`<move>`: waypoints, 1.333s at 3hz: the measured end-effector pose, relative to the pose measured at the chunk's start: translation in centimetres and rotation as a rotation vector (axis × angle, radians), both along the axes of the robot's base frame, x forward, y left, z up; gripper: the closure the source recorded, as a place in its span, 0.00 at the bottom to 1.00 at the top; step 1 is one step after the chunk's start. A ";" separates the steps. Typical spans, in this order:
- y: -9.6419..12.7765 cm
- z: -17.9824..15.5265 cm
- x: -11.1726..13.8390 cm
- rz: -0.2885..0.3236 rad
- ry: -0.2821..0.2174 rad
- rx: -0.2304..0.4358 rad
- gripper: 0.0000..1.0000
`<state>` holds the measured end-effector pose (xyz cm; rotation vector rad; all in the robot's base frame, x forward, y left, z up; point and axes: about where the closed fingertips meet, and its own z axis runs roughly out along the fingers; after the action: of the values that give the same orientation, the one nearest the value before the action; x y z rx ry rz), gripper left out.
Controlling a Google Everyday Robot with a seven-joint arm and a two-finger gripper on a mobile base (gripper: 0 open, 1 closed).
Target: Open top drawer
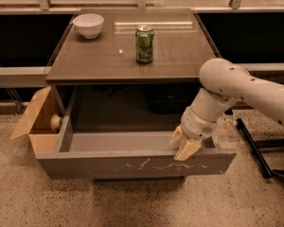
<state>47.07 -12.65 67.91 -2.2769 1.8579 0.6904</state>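
**At the rim of the drawer (109,165), right of centre: the gripper (183,151)**

Under the bench (104,60) the drawer stands well out, with its grey inside open to view from above. Its flat front faces the camera and bears pale scratches right of centre. The gripper comes down from above onto the top edge of that front, directly over the scratches. One tan tip lies on the inner side of the front panel, and the other overlaps the edge itself. I cannot tell whether the jaws are clamped on the panel or stand open across it.

The white arm (236,86) reaches in from the right, and its bend sits near the bench's right front corner.

On the bench a green can (144,44) stands upright near the middle. A white bowl (88,25) sits at the far left corner, well apart from the can.

A cardboard box (35,124) with a raised flap stands on the speckled floor, just beside the drawer's left wall. A narrower dark front shows just below the drawer's front.
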 end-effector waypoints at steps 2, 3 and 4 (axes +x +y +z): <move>0.0 0.1 -0.2 0.000 0.009 0.007 0.74; 0.0 0.1 -0.2 0.000 0.009 0.007 0.51; -0.5 0.8 0.2 0.020 -0.004 0.011 0.28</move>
<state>47.30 -13.17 68.73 -2.2909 1.8279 0.6962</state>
